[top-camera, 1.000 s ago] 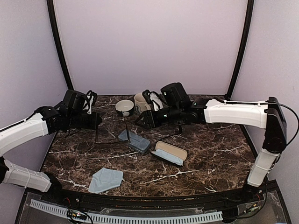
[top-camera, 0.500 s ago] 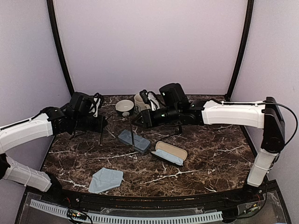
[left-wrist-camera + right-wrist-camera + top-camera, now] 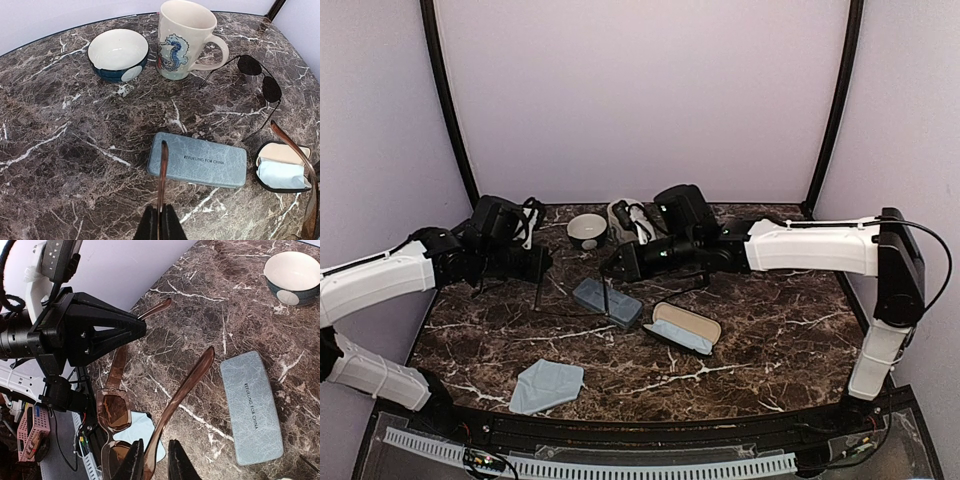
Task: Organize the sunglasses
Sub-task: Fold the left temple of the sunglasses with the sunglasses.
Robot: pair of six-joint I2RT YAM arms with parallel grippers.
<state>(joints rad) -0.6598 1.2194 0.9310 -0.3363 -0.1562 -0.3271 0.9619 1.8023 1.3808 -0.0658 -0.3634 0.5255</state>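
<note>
Found the translucent brown square-framed plastic sunglasses (image 3: 115, 410) lifted above the dark marble bench (image 3: 240, 305), 1 temple pinched in the fully closed left tool (image 3: 160, 226). Found the right tool (image 3: 153, 462) narrowed around the other temple; could not confirm firm contact. Judged that opposed pulling by the 2 arms could strain the hinges, or a slack hold could drop the frame. Noted, against 1 second earlier, both arms nearer centre and the right jaws much narrower.
</note>
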